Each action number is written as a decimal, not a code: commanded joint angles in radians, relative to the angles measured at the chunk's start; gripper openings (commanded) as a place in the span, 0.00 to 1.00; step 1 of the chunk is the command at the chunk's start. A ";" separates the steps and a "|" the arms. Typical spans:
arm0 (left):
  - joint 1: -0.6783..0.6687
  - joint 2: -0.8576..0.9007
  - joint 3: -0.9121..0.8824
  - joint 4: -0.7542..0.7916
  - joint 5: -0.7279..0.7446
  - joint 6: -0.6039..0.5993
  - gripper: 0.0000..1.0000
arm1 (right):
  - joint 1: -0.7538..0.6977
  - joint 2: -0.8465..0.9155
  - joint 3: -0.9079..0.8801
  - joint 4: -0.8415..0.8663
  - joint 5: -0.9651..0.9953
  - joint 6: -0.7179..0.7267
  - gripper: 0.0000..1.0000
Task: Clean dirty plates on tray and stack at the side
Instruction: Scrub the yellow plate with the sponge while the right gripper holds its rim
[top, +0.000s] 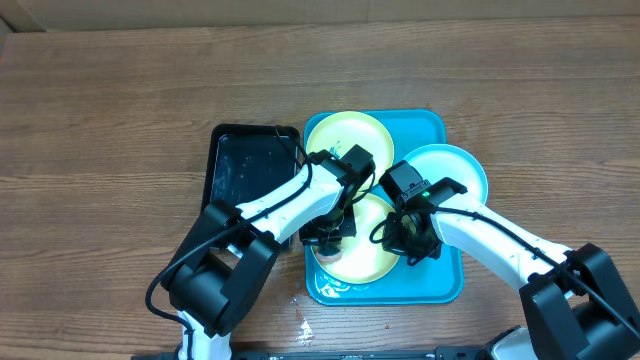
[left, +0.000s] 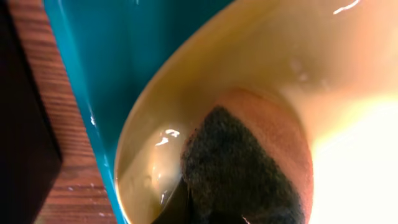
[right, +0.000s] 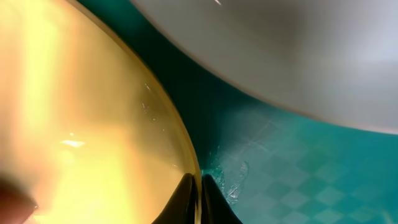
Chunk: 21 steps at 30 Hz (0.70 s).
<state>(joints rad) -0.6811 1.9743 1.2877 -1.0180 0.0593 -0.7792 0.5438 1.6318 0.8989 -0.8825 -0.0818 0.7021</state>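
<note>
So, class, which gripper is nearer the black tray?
Left. The left gripper sits just right of the black tray; the right gripper is farther right, across the front plate.

front plate (top: 362, 262) half covered, blue-rimmed plate (right: 298, 56) blurred

I work at a robot test bench rather than a real kitchen: my two arms (top: 280, 200) reach over a wood-grain table (top: 110, 100) where only a plastic turquoise tray (top: 447, 285), coloured plates (top: 345, 135) and a black tray (top: 235, 160) are set out.

Brown wood-grain table (top: 100, 100) under even light.
</note>
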 joint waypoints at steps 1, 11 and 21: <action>0.000 0.013 0.005 0.087 -0.082 -0.014 0.04 | -0.001 0.000 -0.001 -0.003 -0.017 0.002 0.04; -0.098 0.014 0.003 0.257 -0.008 -0.014 0.04 | -0.001 0.000 -0.001 -0.011 -0.025 0.002 0.04; -0.085 0.014 0.004 0.079 -0.154 -0.024 0.04 | -0.001 0.000 -0.001 0.000 -0.025 0.002 0.04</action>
<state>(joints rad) -0.7448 1.9675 1.2984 -0.8646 0.0273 -0.7830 0.5385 1.6310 0.8967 -0.8948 -0.1131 0.7063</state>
